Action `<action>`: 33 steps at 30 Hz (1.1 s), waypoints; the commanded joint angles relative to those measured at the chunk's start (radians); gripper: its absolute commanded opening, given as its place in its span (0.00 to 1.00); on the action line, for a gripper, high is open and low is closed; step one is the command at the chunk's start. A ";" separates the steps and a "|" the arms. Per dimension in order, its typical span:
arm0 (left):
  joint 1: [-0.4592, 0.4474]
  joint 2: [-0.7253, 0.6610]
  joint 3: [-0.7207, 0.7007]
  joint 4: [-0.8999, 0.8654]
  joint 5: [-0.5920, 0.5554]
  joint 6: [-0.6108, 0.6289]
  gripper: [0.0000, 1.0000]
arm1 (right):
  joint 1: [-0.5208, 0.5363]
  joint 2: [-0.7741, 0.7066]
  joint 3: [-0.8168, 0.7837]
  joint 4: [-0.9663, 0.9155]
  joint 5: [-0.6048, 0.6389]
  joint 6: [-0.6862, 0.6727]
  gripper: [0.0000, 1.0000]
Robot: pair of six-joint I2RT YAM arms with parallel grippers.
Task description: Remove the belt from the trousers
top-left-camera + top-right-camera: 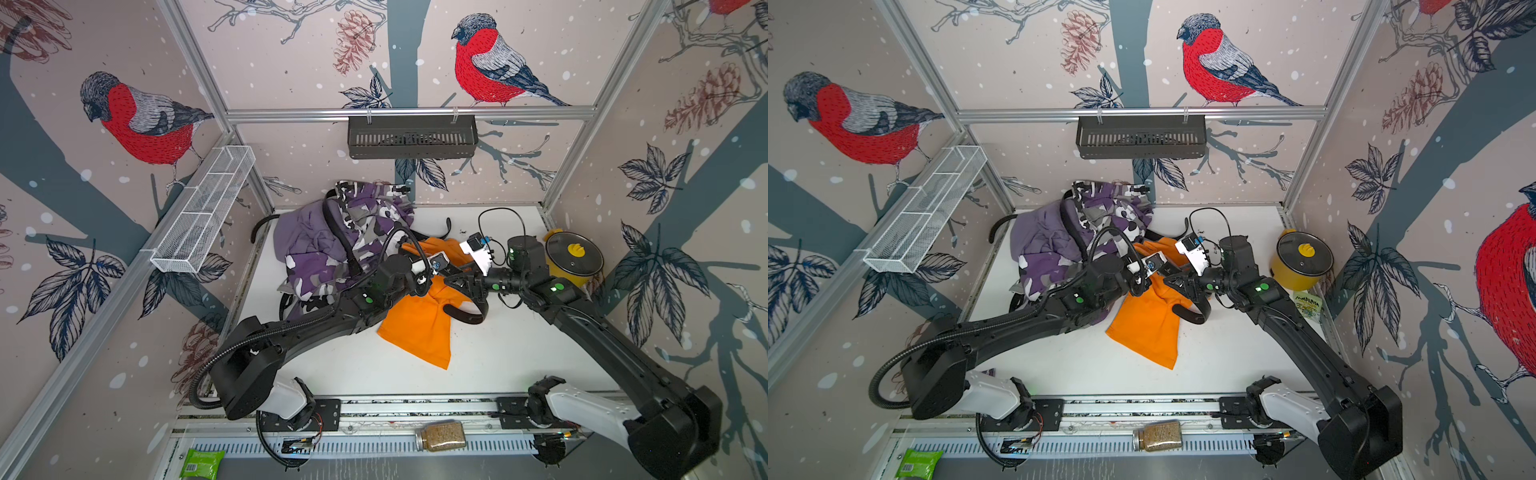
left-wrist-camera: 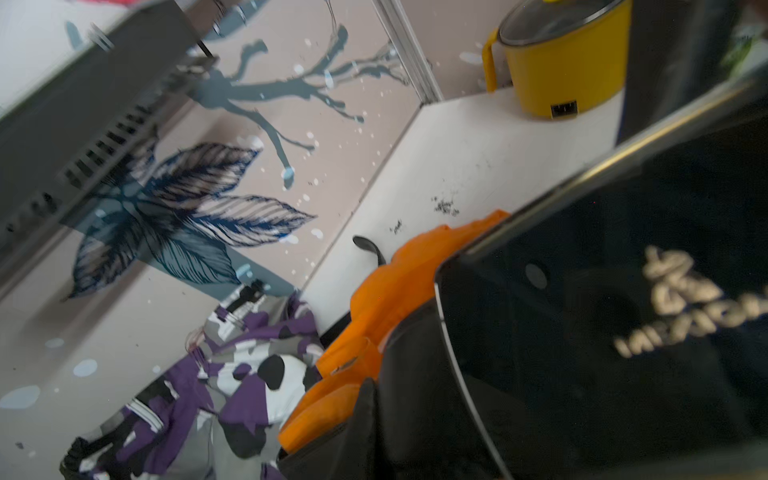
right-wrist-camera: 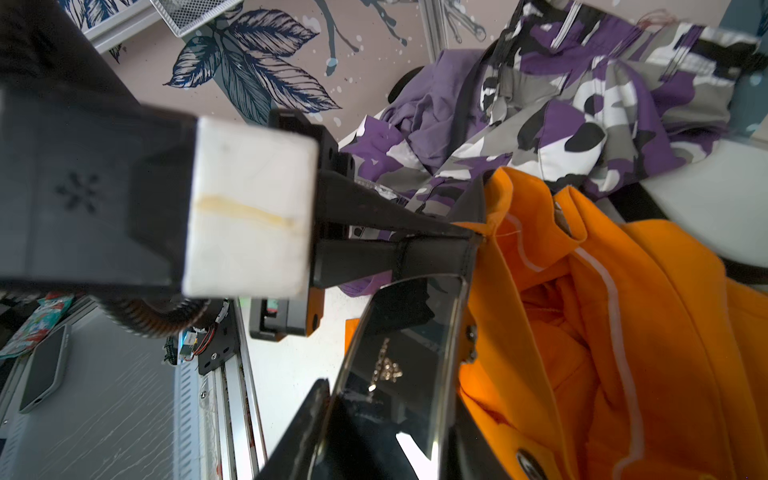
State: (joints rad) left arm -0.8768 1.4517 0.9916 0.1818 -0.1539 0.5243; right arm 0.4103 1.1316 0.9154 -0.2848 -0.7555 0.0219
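Note:
The orange trousers (image 1: 419, 328) lie mid-table with a black belt (image 1: 465, 316) through the waistband. Its glossy black buckle (image 3: 399, 361) carries a gold logo and fills much of the left wrist view (image 2: 602, 291). My right gripper (image 3: 390, 399) is shut on that buckle, just right of the waistband (image 1: 459, 286). My left gripper (image 3: 471, 239) is shut on the orange waistband's edge beside the buckle (image 1: 451, 272). Behind lie the camouflage trousers (image 1: 374, 216) and the lilac trousers (image 1: 299, 237), each with a black belt.
A yellow pot with a glass lid (image 1: 573, 257) stands at the right wall. A black basket (image 1: 411, 137) hangs on the back wall, a white wire basket (image 1: 203, 208) on the left wall. A jar (image 1: 440, 435) and a green packet (image 1: 201, 463) lie by the front rail.

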 commanded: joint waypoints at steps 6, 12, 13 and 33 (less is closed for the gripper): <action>-0.005 0.019 0.084 -0.420 0.033 -0.158 0.00 | -0.017 0.117 -0.048 0.019 0.064 -0.016 0.59; -0.005 0.078 0.150 -0.464 0.008 -0.186 0.00 | 0.021 -0.081 -0.147 0.098 0.227 0.024 0.99; -0.005 0.094 0.168 -0.480 0.008 -0.193 0.00 | 0.043 -0.114 -0.159 0.096 0.276 0.025 0.99; 0.021 0.104 0.124 -0.475 0.106 -0.253 0.00 | 0.254 0.021 -0.177 0.202 0.550 -0.106 0.69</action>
State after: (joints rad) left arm -0.8547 1.5681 1.1297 -0.2726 -0.0868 0.2718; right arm 0.6563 1.1225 0.7136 -0.1257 -0.2199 -0.0551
